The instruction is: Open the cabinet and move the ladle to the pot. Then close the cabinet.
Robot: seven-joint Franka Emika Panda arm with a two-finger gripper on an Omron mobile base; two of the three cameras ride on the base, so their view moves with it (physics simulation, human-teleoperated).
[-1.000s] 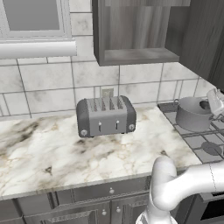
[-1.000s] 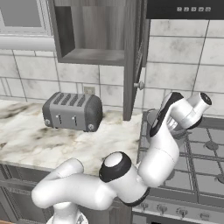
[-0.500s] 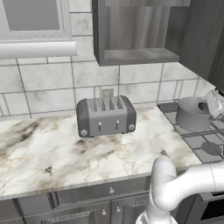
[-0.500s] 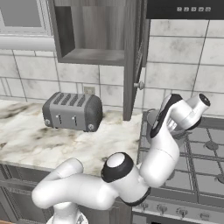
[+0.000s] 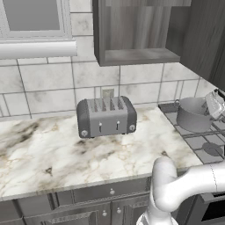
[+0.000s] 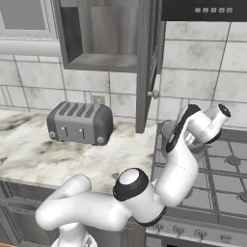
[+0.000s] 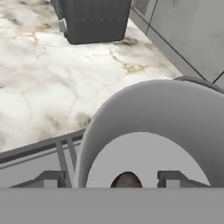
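Observation:
The cabinet point(image 5: 132, 30) on the wall stands open, its door point(image 6: 147, 62) swung out with the silver knob point(image 6: 153, 94) facing the stove. The grey pot point(image 5: 193, 115) sits on the stove's back left burner. My gripper point(image 5: 215, 103) hovers right over the pot's right side. In the hand view the pot's point(image 7: 144, 109) inside is close below, and the gripper point(image 7: 109, 178) is open, its dark fingertips point(image 7: 169, 177) wide apart. A small brown rounded piece of the ladle point(image 7: 127, 180) shows between them, down in the pot. In the right base view the arm covers most of the pot point(image 6: 165, 131).
A grey four-slot toaster point(image 5: 106, 116) stands on the marble counter point(image 5: 52, 154) left of the stove point(image 6: 217, 169). The open door hangs above the counter's right end, close to my arm. A range hood point(image 6: 202, 9) is above the stove.
The hand has shifted only slightly above the pot. Cabinet, toaster and pot have stayed where they were.

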